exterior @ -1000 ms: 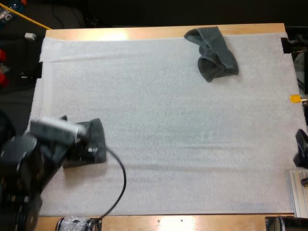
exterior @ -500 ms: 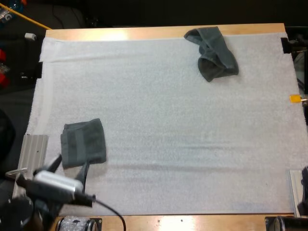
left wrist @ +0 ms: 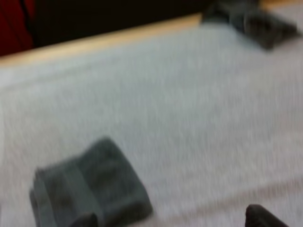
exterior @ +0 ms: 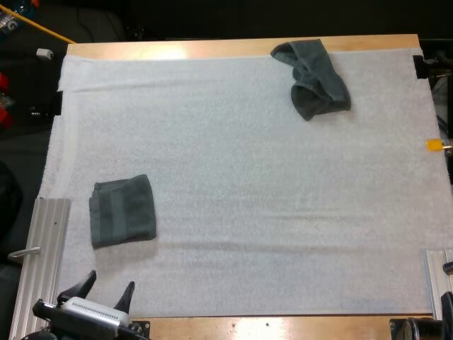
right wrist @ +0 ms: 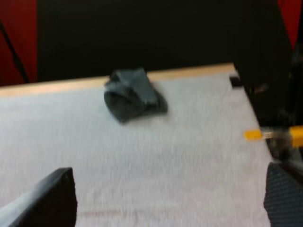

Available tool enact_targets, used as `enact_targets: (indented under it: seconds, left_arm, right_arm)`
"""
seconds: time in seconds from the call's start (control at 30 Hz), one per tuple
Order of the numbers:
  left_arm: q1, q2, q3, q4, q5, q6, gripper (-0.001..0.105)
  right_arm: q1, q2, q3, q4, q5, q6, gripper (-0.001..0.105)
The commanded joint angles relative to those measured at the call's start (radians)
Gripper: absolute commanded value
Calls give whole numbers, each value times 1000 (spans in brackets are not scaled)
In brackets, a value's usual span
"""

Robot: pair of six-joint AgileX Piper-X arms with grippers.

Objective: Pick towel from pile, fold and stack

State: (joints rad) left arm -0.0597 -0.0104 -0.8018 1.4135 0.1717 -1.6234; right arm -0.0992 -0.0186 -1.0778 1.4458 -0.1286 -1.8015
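On the left of the mat lies a folded towel, flat, clear of both grippers; a crumpled towel sits at the far edge, right of centre. At the near left edge the left gripper has fingers spread, holding nothing. The right gripper has fingers wide apart, empty.

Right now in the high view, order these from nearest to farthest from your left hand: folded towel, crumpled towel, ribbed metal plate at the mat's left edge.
1. Ribbed silver metal plate, right beside my left hand.
2. Folded dark grey-green towel, just ahead, slightly farther.
3. Crumpled dark grey-green towel, at the far edge, right of centre.
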Motion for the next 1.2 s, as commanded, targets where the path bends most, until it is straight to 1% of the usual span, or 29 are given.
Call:
enact_targets:
  seconds: [0.0,0.1,0.17,0.23,0.4,0.6,0.77,0.8,0.87,1.07,1.17]
  left_arm:
    - [-4,-58,2,34,-4,17,59]
    - [-4,-110,3,86,-4,51,59]
    - [-4,-148,3,125,-5,52,59]
    - [1,-143,1,157,-8,52,59]
    - [1,-145,1,119,-13,58,59]
    - [1,-143,5,-24,-13,58,59]
    - [1,-143,19,-177,-11,58,59]
    - [1,-143,22,-188,-11,58,59]
    - [1,-143,47,-242,-11,58,59]
    - [1,-143,124,-336,-11,58,59]
    - [1,-143,161,-383,-11,58,59]
  right_arm:
    - [3,-38,-5,19,-5,-13,78]
    - [3,-38,-2,21,-6,-16,78]
    - [3,-38,-2,20,-6,-16,78]
    - [3,-38,-2,20,-6,-16,78]
    - [3,-38,2,9,-6,-16,78]
    - [3,-38,56,-51,-8,-11,78]
    - [3,-36,159,-133,-8,-11,78]
    - [3,-36,172,-142,-8,-11,78]
    - [3,-36,223,-204,-8,-11,78]
    - [3,-34,340,-377,-8,-11,78]
    - [3,-34,387,-429,-8,-11,78]
